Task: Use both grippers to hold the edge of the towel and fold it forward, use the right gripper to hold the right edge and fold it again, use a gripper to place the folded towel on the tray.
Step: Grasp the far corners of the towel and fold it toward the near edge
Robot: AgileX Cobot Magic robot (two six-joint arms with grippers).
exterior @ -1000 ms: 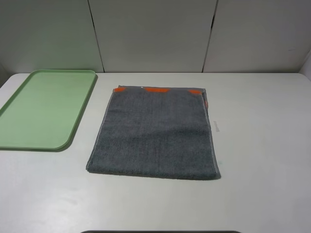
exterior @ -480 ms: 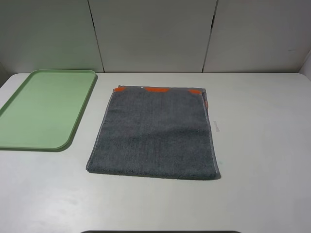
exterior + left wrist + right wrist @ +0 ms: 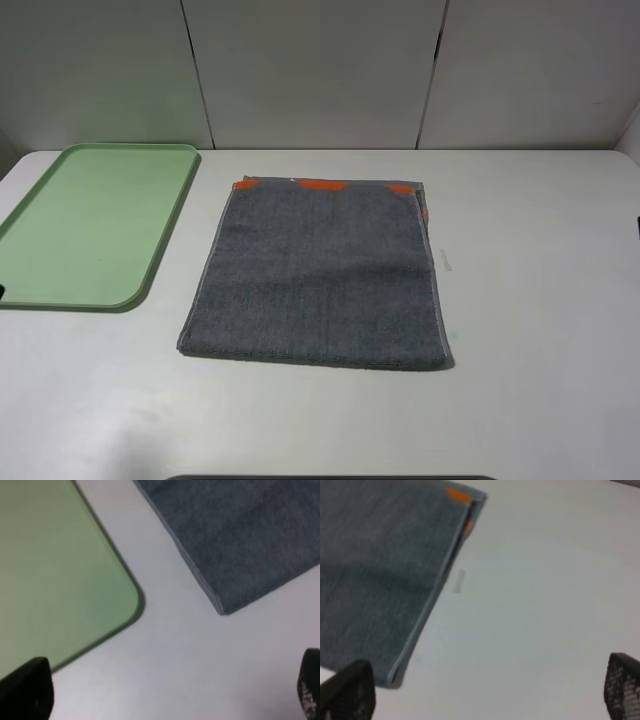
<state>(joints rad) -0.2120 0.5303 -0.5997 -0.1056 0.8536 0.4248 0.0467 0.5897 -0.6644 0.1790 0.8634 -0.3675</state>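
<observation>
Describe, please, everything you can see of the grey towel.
The towel is dark grey terry cloth with a paler hem, orange patches peeking out along its far edge. It lies flat on the white table, right of the green tray and apart from it. Its right edge looks doubled. Nothing grips it.

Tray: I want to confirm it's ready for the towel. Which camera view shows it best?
The exterior high view: nearly all of the pale green tray shows, lying left of the towel. The left wrist view catches only one rounded corner, blurred. The right wrist view shows none of it.
</observation>
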